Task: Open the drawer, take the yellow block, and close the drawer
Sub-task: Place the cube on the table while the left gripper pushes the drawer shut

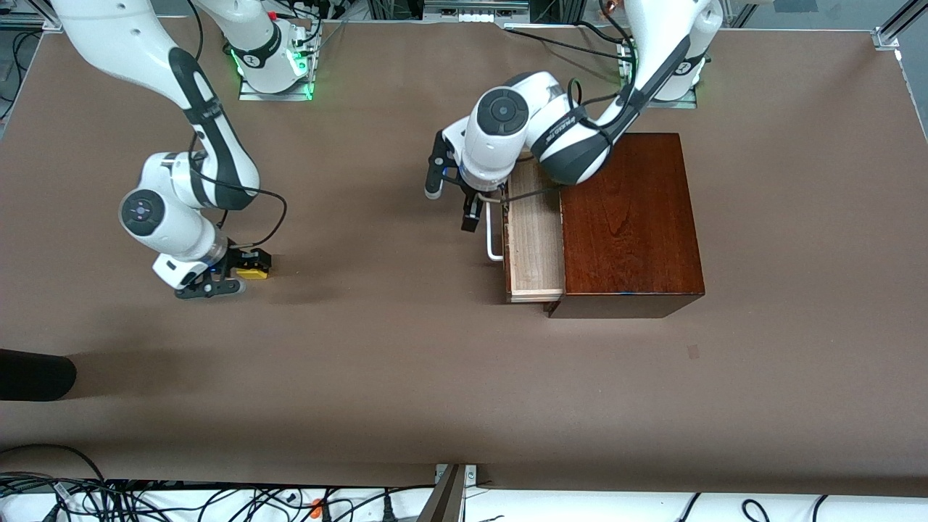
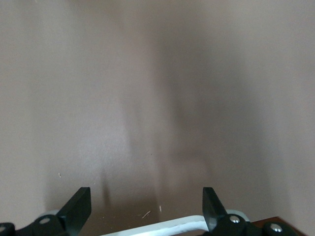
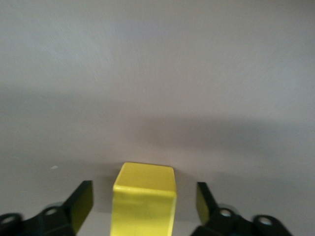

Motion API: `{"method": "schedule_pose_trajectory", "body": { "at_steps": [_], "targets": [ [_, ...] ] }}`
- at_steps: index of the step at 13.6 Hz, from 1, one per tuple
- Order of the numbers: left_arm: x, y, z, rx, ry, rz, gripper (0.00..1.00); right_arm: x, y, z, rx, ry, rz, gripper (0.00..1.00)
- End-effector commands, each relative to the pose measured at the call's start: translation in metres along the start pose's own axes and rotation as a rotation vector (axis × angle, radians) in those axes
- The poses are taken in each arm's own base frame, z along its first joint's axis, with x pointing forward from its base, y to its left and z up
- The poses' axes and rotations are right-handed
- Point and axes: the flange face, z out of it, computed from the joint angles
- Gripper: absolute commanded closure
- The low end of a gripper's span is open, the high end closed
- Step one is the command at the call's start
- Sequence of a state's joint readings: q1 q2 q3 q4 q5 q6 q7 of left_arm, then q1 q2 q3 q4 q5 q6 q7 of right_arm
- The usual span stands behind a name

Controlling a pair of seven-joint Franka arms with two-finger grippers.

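Note:
The mahogany cabinet [image 1: 631,217] stands toward the left arm's end of the table. Its drawer [image 1: 535,239] is pulled partly out, and the pale wood tray shows nothing inside. The white bar handle [image 1: 494,235] sticks out from the drawer's front. My left gripper [image 1: 452,203] is open just beside the handle. In the left wrist view the handle [image 2: 162,227] lies between the fingers of the left gripper [image 2: 146,209], close to one of them. The yellow block [image 1: 252,273] sits on the table toward the right arm's end. My right gripper [image 1: 239,274] is open around the block [image 3: 145,199], with a gap on each side [image 3: 144,204].
A dark rounded object [image 1: 32,373] juts in at the table's edge at the right arm's end, nearer the front camera. Cables [image 1: 217,500] run along the table's near edge. Bare brown table [image 1: 377,348] lies between the block and the cabinet.

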State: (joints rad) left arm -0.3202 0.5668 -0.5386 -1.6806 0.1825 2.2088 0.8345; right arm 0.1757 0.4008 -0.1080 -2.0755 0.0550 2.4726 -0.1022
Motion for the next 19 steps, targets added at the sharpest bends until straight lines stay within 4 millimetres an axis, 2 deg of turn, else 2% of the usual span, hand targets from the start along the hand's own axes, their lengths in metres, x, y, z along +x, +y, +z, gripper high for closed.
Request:
{"method": "schedule_pose_trajectory", "body": {
  "at_steps": [1,3,6,9,11,15,17,18,19],
  "targets": [
    [-0.013,-0.013,0.01,0.036,-0.042,0.065,0.0,0.004,-0.001,-0.104,0.036,0.01,0.004,0.0],
    [-0.025,-0.018,0.019,0.027,-0.078,0.057,0.0,-0.002,-0.003,-0.171,0.054,-0.025,0.005,0.0],
    [-0.072,-0.038,-0.003,-0.055,-0.196,-0.003,0.0,-0.016,-0.005,-0.256,0.067,-0.006,-0.008,0.0],
    [-0.094,-0.047,-0.017,-0.107,-0.236,-0.012,0.0,-0.023,-0.011,-0.314,0.074,-0.04,-0.02,0.0],
    [-0.116,-0.054,-0.024,-0.122,-0.25,-0.047,0.0,-0.025,-0.011,-0.335,0.075,-0.053,-0.005,0.0],
    [-0.113,-0.053,-0.027,-0.122,-0.232,-0.066,0.0,-0.027,-0.009,-0.352,0.075,-0.062,0.001,0.0],
    [-0.105,-0.048,-0.067,-0.067,-0.216,-0.119,0.0,-0.027,-0.012,-0.356,0.072,-0.061,-0.006,0.0],
    [-0.107,-0.042,-0.09,-0.09,-0.174,-0.216,0.0,-0.025,-0.005,-0.353,0.073,-0.066,0.004,0.0],
    [-0.13,-0.039,-0.113,-0.157,-0.143,-0.346,0.0,-0.02,-0.003,-0.353,0.072,-0.064,0.001,0.0]
  ]
}}
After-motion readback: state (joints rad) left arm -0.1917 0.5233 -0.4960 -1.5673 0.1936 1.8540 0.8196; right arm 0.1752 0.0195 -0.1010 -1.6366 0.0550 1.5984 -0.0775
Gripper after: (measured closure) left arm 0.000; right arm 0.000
